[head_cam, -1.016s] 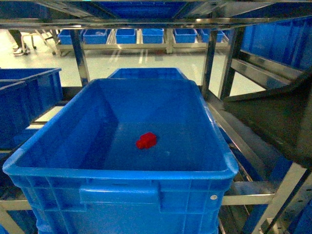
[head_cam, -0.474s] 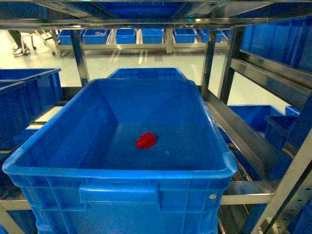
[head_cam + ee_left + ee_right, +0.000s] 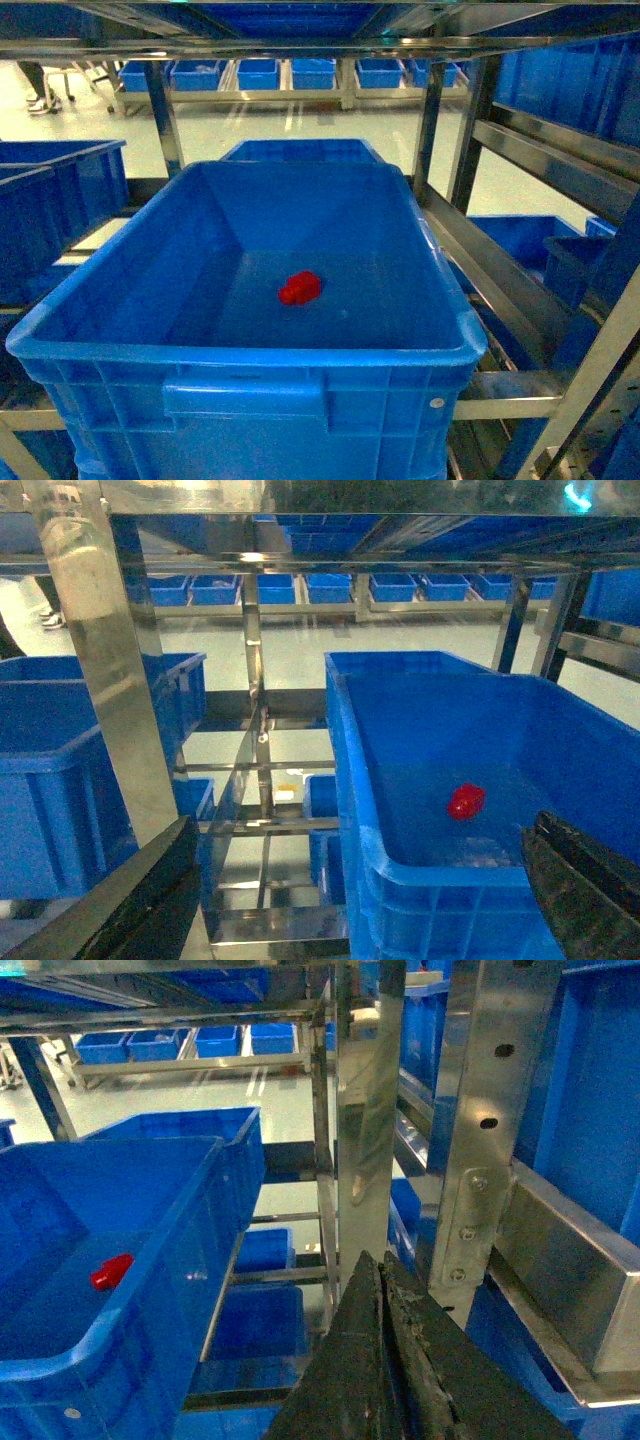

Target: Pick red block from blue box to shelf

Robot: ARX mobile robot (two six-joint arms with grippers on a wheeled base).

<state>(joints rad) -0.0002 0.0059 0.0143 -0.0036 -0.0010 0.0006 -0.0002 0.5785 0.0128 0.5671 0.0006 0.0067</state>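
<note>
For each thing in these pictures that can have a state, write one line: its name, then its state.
red block: lying loose on the floor of the blue box, not gripped.
blue box: open-topped, sitting in the shelf, holding only the block.
shelf: steel frame upright, more blue crates on it.
left gripper: open, outside the box, holding nothing.
right gripper: shut, empty, beside the box.

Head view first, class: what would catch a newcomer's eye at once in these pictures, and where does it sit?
The small red block stands out most: it lies alone on the floor of the big blue box, near the middle. Around the box runs the shiny steel shelf, with more blue crates lined up far behind. In the wrist views, the left gripper stands wide open beside the box, while the right gripper is shut outside it.
</note>
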